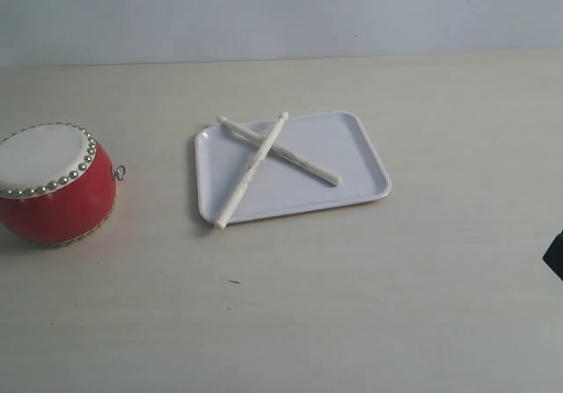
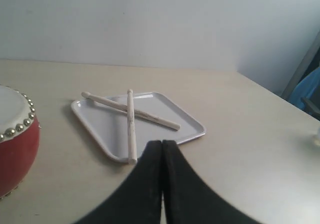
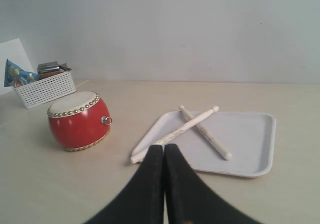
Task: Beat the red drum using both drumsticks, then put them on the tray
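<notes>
The red drum (image 1: 54,185) with its cream skin stands at the table's left; it also shows as the drum (image 3: 79,120) and the drum (image 2: 14,144) in the wrist views. Two pale drumsticks (image 1: 264,158) lie crossed on the white tray (image 1: 352,147), one butt end overhanging the tray's near left corner. The same drumsticks (image 2: 131,115) and tray (image 2: 189,124) lie beyond my left gripper (image 2: 162,143), which is shut and empty. My right gripper (image 3: 164,147) is shut and empty too, short of the drumsticks (image 3: 200,125) and tray (image 3: 250,139).
A white basket (image 3: 45,87) holding packets stands beyond the drum in the right wrist view. A dark part of the right arm (image 1: 554,254) shows at the exterior view's right edge. A blue object (image 2: 309,88) sits off the table in the left wrist view.
</notes>
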Action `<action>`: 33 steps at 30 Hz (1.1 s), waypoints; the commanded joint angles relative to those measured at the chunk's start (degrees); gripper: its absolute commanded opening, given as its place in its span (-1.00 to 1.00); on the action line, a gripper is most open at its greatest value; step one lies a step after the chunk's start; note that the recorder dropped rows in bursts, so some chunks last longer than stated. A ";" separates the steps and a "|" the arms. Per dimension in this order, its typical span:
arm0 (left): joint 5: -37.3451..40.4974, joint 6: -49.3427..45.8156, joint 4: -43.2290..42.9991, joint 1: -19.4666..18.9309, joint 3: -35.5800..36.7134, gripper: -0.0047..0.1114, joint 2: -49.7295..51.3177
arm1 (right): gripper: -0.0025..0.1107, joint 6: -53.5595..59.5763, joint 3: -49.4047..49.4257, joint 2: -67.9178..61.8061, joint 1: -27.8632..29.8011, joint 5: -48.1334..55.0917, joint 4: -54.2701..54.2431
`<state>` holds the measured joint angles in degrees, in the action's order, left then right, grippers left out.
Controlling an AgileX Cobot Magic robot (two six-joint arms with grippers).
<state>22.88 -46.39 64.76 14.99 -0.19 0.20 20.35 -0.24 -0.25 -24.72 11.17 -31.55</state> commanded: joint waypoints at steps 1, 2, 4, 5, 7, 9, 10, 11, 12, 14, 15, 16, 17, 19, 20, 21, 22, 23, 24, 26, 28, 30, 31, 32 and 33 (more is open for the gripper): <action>1.93 0.21 0.35 0.17 0.19 -0.92 -0.20 | -0.96 0.62 0.24 0.25 0.11 0.11 0.30; 2.09 0.21 0.35 0.17 0.19 -0.92 -0.20 | -0.96 0.62 0.24 0.25 0.11 0.11 0.30; 2.09 0.21 0.35 0.17 0.19 -0.92 -0.20 | -0.96 0.62 0.24 0.25 0.11 0.11 0.30; 2.08 0.09 0.35 0.17 0.19 -0.92 -0.20 | -0.96 0.62 0.24 0.25 0.11 0.11 0.30; 2.08 0.09 0.35 0.17 0.19 -0.92 -0.20 | -0.96 0.62 0.24 0.25 0.11 0.11 0.30; 2.08 0.09 0.35 0.17 0.19 -0.92 -0.20 | -0.96 0.62 0.24 0.25 0.11 0.11 0.30; 2.08 0.09 0.35 0.17 0.19 -0.92 -0.20 | -0.96 0.62 0.24 0.25 0.11 0.11 0.30; 2.08 0.09 0.35 0.17 0.19 -0.92 -0.20 | -0.96 0.62 0.24 0.25 0.11 0.11 0.30; 2.08 0.09 0.35 0.17 0.19 -0.92 -0.20 | -0.96 0.62 0.24 0.25 0.11 0.11 0.30; 2.08 0.09 0.35 0.17 0.19 -0.92 -0.20 | -0.96 0.62 0.24 0.25 0.11 0.11 0.30; 2.08 0.09 0.35 0.17 0.19 -0.92 -0.20 | -0.96 0.62 0.24 0.25 0.11 0.11 0.30; 2.08 0.09 0.35 0.17 0.19 -0.92 -0.20 | -0.96 0.62 0.24 0.25 0.11 0.11 0.30; 2.08 0.09 0.35 0.17 0.19 -0.92 -0.20 | -0.96 0.62 0.24 0.25 0.11 0.11 0.30; 2.08 0.09 0.35 0.17 0.19 -0.92 -0.20 | -0.96 0.62 0.24 0.25 0.11 0.10 0.18; 2.08 0.09 0.35 0.17 0.19 -0.92 -0.20 | -0.96 0.62 0.24 0.25 0.11 0.10 0.18; 2.08 0.09 0.35 0.17 0.19 -0.92 -0.20 | -0.96 0.62 0.24 0.25 0.11 0.10 0.18; 2.08 0.09 0.35 0.17 0.19 -0.92 -0.20 | -0.96 0.62 0.24 0.25 0.11 0.10 0.18; 2.08 0.09 0.35 0.17 0.19 -0.92 -0.20 | -0.96 0.62 0.24 0.25 0.11 0.10 0.18; 2.08 0.09 0.35 0.17 0.19 -0.92 -0.20 | -0.96 0.62 0.24 0.25 0.11 0.10 0.18; 2.08 0.09 0.35 0.17 0.19 -0.92 -0.20 | -0.96 0.62 0.24 0.25 0.11 0.10 0.18; 2.08 0.09 0.10 0.17 0.19 -0.92 -0.20 | -0.96 0.62 0.24 0.25 0.11 0.10 0.18; 2.08 0.19 -0.05 0.17 0.19 -0.92 -0.20 | -0.96 0.62 0.24 0.25 0.11 0.10 0.18; 2.08 0.31 -0.16 0.17 0.19 -0.92 -0.20 | -0.96 0.62 0.24 0.25 0.11 0.10 0.18; 1.96 0.31 -0.58 0.17 0.19 -0.92 -0.20 | -0.96 0.62 0.24 0.25 0.11 0.10 0.18; 1.87 0.31 -1.77 0.17 0.19 -0.92 -0.20 | -0.96 0.62 0.24 0.25 0.11 0.10 0.18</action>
<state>25.00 -46.29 64.40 14.99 -0.19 0.20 20.35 -0.24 -0.25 -24.72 11.31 -31.55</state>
